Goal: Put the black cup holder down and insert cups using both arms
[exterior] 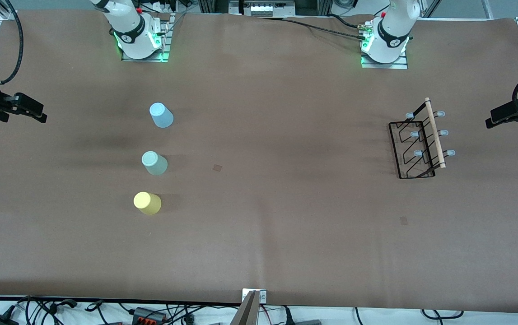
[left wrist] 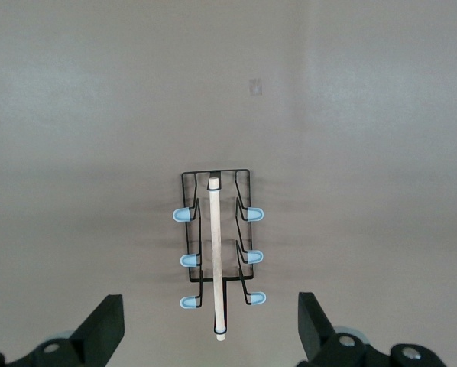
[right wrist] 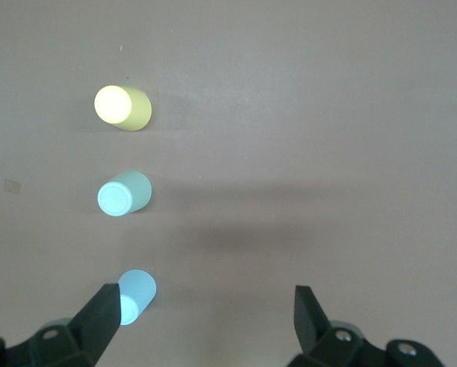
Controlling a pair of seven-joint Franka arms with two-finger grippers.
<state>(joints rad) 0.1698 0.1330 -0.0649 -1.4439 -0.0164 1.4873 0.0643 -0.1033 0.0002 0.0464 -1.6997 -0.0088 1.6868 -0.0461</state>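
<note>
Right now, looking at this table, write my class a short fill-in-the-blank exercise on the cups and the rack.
1. The cup nearest the front camera is ____.
2. The black cup holder has ____ blue-tipped pegs.
3. The three cups stand ____ down.
4. The left gripper and right gripper are both ____.

Missing words: yellow; six; upside; open

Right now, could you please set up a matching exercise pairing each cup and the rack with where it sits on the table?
Things:
1. light blue cup
2. pale green cup
3. yellow cup
4. black cup holder

Places:
A. middle of the row of cups
B. toward the left arm's end of the table
C. the cup nearest the front camera
D. the cup nearest the arms' bases

Pairs: 1-D, 2-A, 3-C, 4-B
</note>
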